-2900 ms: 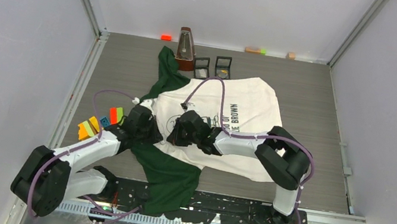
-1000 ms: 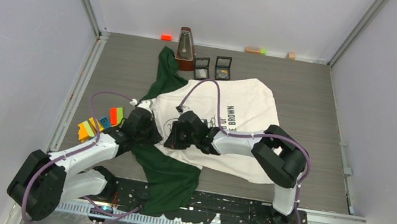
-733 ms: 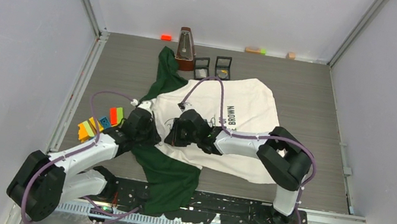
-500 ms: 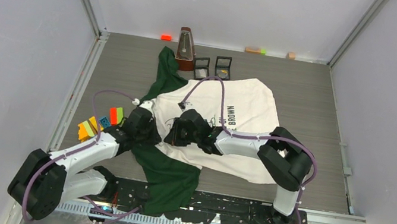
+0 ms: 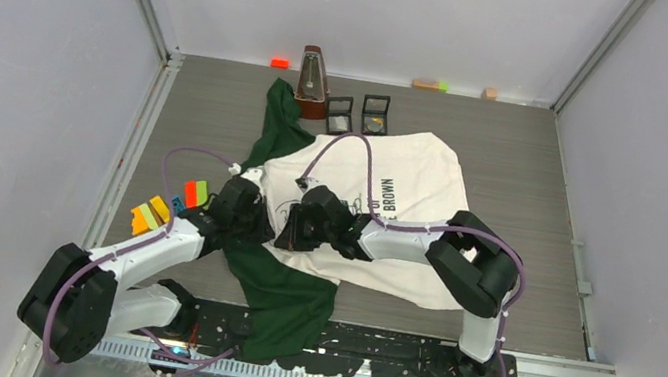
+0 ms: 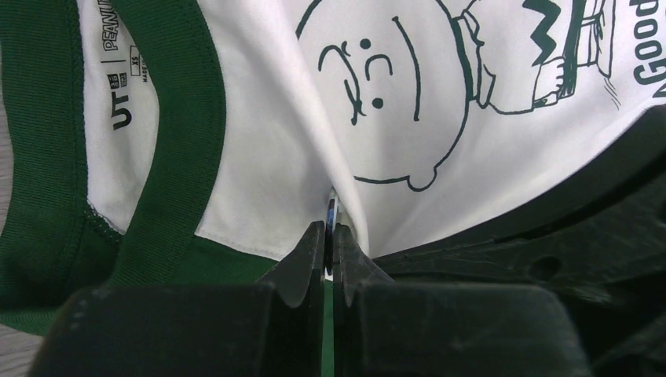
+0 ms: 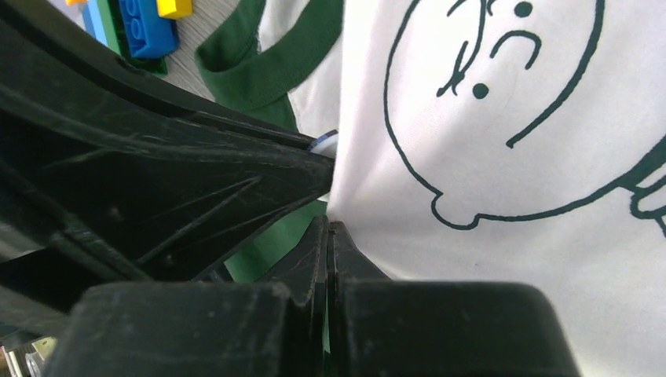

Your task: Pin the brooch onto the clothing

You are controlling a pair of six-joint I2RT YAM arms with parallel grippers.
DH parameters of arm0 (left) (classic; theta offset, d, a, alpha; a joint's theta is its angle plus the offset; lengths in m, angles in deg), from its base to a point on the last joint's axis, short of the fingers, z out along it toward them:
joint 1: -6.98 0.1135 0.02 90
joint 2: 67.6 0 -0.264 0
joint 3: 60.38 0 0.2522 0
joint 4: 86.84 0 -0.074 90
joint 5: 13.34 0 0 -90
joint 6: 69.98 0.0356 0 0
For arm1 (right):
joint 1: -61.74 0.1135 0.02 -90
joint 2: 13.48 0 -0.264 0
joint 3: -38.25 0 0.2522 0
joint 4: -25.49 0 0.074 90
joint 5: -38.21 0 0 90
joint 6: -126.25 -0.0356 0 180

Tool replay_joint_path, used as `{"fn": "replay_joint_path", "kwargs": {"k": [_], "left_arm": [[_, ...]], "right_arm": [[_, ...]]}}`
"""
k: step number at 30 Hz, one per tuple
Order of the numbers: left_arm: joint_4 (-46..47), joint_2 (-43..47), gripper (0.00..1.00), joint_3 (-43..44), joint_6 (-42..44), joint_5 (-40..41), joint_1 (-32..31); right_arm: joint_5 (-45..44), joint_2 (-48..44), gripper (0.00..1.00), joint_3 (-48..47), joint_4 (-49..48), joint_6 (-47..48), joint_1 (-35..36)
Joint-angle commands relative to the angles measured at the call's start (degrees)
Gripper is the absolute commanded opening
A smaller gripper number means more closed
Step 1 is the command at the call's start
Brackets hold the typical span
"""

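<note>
Left wrist, left jaws clamped on brooch (image 6: pixel 331 213), right jaws pinching T-shirt (image 7: pixel 503 259)

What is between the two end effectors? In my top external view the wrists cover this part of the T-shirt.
Observer: The left end effector is shut on a small blue and white thing, apparently the brooch.
Operator: Where exactly is it?
Observer: At a raised white fold of the T-shirt, near the top of the printed head.
Operator: And the right end effector?
Observer: The right end effector is shut, tips at that fold's edge; whether it pinches cloth I cannot tell.
</note>
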Motion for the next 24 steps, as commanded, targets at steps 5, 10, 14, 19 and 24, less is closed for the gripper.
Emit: {"fn": "replay_joint_path", "kwargs": {"k": [5,10,14,19,24], "left_arm": [[2.4,3.6,0.00,-1.8,-0.9,0.7,-0.3],[5.2,5.5,0.00,-4.0,-2.9,1.1,-0.3],[7.4,7.0,0.00,-5.4,-4.3,1.1,-0.3],[9.6,9.3,0.00,-7.1,-5.6,1.1,-0.3],[10.7,12.1,0.00,-8.6,-6.8,2.6,-0.3]], "right_arm": [[4.9,2.8,0.01,-2.5,-0.6,0.9,0.3],[6.4,3.6,0.01,-2.5,-0.6,0.7,0.3],[7.2,4.0,0.01,-2.6,-0.7,0.7,0.3],[8.4,4.9,0.01,-3.0,-0.6,0.5,0.3],[9.0,5.3,0.01,-3.2,-0.3,0.4,0.3]]}}
